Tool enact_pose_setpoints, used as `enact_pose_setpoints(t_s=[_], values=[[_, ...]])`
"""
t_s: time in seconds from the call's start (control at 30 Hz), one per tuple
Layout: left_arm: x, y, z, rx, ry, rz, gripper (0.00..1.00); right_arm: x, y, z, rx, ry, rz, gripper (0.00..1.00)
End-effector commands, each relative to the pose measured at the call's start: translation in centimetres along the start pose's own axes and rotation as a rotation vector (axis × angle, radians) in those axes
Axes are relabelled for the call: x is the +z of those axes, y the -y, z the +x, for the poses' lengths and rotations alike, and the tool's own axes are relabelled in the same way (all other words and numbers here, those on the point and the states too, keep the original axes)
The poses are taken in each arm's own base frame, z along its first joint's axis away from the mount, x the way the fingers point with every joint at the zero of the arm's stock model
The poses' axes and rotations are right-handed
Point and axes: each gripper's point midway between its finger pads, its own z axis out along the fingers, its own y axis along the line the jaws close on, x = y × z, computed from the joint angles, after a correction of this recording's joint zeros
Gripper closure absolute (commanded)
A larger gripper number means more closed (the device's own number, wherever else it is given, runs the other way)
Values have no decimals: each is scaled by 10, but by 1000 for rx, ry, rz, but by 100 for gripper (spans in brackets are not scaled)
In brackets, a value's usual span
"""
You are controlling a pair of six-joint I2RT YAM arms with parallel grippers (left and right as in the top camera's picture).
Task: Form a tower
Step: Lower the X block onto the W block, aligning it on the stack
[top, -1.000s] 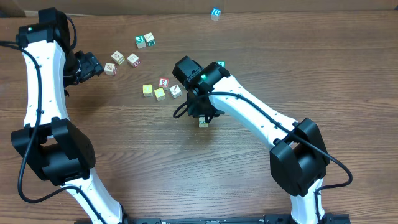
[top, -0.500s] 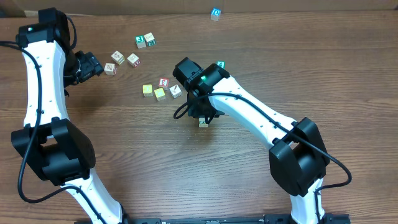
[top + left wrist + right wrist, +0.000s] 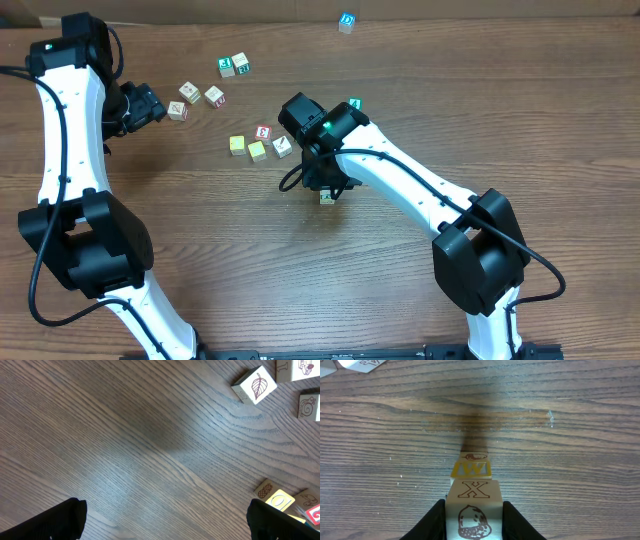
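Note:
My right gripper (image 3: 473,519) is shut on a plain wooden cube (image 3: 473,491) that shows an "X" and a brown acorn, one black finger hugging each side. Just below and beyond it stands the tower (image 3: 471,467), whose top cube is yellow-edged with a "W"; I cannot tell if the held cube touches it. From overhead, the right gripper (image 3: 323,182) covers the tower (image 3: 327,198) at mid table, so only a corner peeks out. My left gripper (image 3: 165,522) hangs open over bare wood at the far left (image 3: 150,103).
Loose cubes lie behind the tower: two yellow ones (image 3: 237,145), a red-edged one (image 3: 263,132), another pale one (image 3: 283,146), two green-edged ones (image 3: 233,65), several by the left gripper (image 3: 190,92), and a blue one (image 3: 347,21) at the far edge.

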Motion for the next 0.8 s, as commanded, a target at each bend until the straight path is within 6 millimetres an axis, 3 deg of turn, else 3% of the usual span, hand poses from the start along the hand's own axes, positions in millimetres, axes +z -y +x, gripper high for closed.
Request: enact_pose_setpoints(t_s=[0.0, 0.77], values=[[-10, 2, -3, 3, 26, 15, 1, 1, -1, 3, 1, -7, -1, 69], [-10, 2, -3, 3, 26, 14, 0, 1, -4, 4, 1, -17, -17, 67]])
